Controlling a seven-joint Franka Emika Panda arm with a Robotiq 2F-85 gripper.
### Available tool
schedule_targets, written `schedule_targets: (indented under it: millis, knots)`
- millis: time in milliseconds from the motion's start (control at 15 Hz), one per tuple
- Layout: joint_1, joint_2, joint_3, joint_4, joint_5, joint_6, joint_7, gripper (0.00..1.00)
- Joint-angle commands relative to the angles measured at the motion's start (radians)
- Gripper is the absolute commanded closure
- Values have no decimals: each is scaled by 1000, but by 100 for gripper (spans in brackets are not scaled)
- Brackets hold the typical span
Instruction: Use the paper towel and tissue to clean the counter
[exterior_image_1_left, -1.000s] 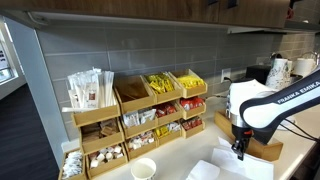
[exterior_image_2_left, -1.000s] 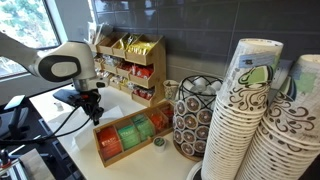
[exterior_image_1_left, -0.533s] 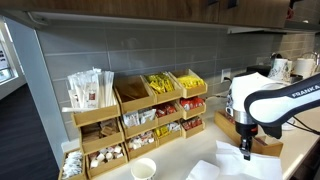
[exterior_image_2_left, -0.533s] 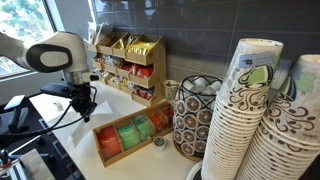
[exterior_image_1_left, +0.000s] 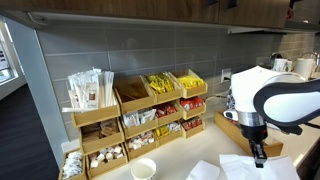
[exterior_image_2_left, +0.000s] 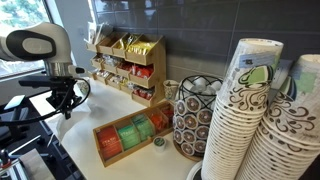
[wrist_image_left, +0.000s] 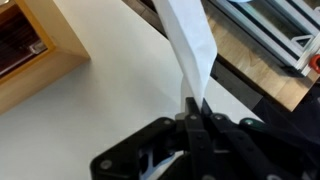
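My gripper (wrist_image_left: 193, 108) is shut on a white paper towel (wrist_image_left: 190, 45) that stands up from the fingertips in the wrist view. It hangs over the pale off-white counter (wrist_image_left: 80, 110) near its front edge. In an exterior view the gripper (exterior_image_1_left: 258, 150) is low over the counter (exterior_image_1_left: 180, 162), with the white paper (exterior_image_1_left: 240, 166) spread under it. A second folded white tissue (exterior_image_1_left: 203, 170) lies on the counter beside a paper cup (exterior_image_1_left: 144, 168). In an exterior view the gripper (exterior_image_2_left: 65, 101) is at the end of the counter (exterior_image_2_left: 112, 104).
Tiered wooden condiment racks (exterior_image_1_left: 140, 110) (exterior_image_2_left: 130, 60) stand against the tiled wall. A wooden tea box (exterior_image_2_left: 130, 136) (wrist_image_left: 30, 50) lies on the counter close to the gripper. A wire basket (exterior_image_2_left: 192, 118) and tall stacks of paper cups (exterior_image_2_left: 250, 115) stand further along.
The arm has swung away from the tea box toward the counter's edge, and the gripper has closed on the paper towel.
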Motion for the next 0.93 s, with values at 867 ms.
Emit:
schedule_targets:
  millis: [867]
  knots:
    - [200,9,-4,-17,123,12,-352,93]
